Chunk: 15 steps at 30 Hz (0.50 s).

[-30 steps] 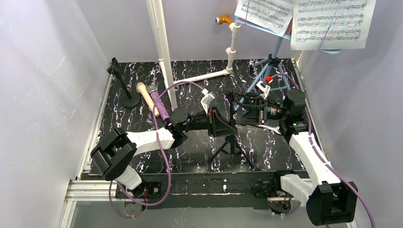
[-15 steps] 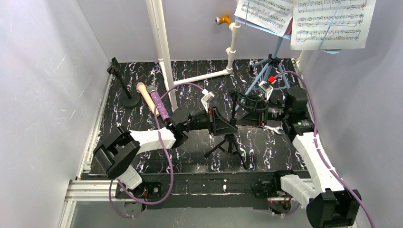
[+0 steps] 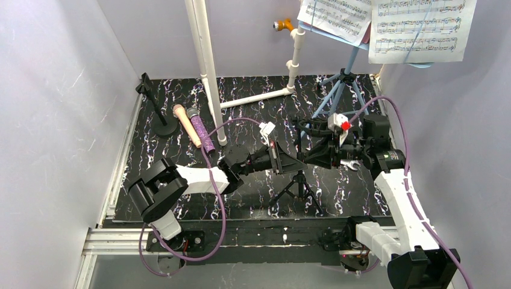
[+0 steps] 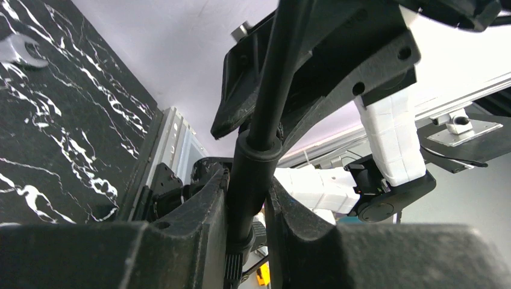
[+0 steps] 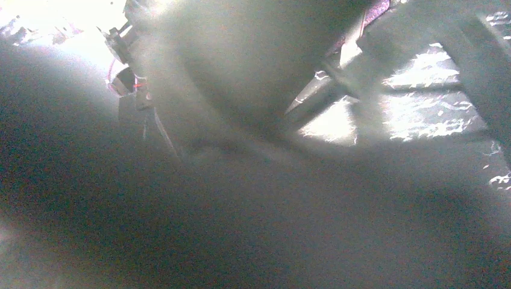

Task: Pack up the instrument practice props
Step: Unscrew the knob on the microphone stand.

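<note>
Black mic tripod (image 3: 296,188), thin pole on three splayed legs, standing on black white-veined bench (image 3: 355,198), to the right of and nearer than tall white upright plastic pipe (image 3: 208,72); all feet seemingly down, though not certain from above. Held from both sides.

Left claw (image 3: 278,158) open only narrowly and clamped on thick collar of pole, fingers pressed to either side of it in left wrist view. Right claw (image 3: 316,153) narrowed around thinner upper rod just above that collar, apparently pinching it; right wrist view too blurred to confirm.

Step in hand, by judgement: collapsing pole before stowing. Best done by using lower grip as fixed anchor and pushing upper rod straight down along pole's axis. No sideways pull, for fear of skidding or tipping legs. On binding, ease and realign rather than force.

Left arm: stretched low from base, forearm near level, pointing away from pipe. Right arm: raised from base, elbow bent, forearm reaching back toward pipe, claw facing left claw across pole.
</note>
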Available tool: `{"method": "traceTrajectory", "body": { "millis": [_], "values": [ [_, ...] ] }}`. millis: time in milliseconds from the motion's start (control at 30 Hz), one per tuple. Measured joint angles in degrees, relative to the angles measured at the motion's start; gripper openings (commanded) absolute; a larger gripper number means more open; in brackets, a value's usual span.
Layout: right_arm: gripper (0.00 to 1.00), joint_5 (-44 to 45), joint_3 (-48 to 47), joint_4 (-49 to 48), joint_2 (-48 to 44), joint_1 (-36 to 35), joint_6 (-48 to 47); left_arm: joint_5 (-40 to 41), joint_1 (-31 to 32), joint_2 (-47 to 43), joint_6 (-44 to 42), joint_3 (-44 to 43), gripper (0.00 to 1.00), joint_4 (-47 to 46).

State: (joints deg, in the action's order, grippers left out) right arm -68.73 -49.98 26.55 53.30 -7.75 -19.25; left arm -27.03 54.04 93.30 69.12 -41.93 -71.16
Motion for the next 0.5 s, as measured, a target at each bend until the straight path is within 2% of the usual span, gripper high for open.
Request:
{"method": "traceTrajectory", "body": {
  "millis": [100, 167, 233, 300, 367, 500],
  "values": [
    [0.01, -0.2, -1.4, 9.2, 0.0, 0.3, -18.5, 0.7, 0.6, 0.8, 1.3, 0.0, 0.00, 0.0],
    [0.34, -0.7, -1.5, 12.9, -0.1, 0.6, -26.6, 0.5, 1.1, 1.1, 1.8, 0.0, 0.00, 0.2],
    [0.54, -1.6, -1.4, 13.9, -0.1, 0.7, -28.9, 0.0, 1.3, 1.1, 1.8, 0.0, 0.00, 0.1],
    [0.65, -2.4, -1.2, 13.9, -0.2, 0.6, -28.5, -0.3, 1.2, 1.1, 1.4, 0.0, 0.00, -0.3],
    [0.73, -2.1, -0.6, 12.2, -0.3, 0.7, -25.7, -1.7, 1.0, 1.0, 0.7, 0.0, 0.00, -0.6],
    [0.77, -1.2, 2.0, 3.3, -0.9, 0.7, -10.4, -3.5, 0.1, -0.3, -2.2, 0.2, 0.00, -0.5]
  ]
}}
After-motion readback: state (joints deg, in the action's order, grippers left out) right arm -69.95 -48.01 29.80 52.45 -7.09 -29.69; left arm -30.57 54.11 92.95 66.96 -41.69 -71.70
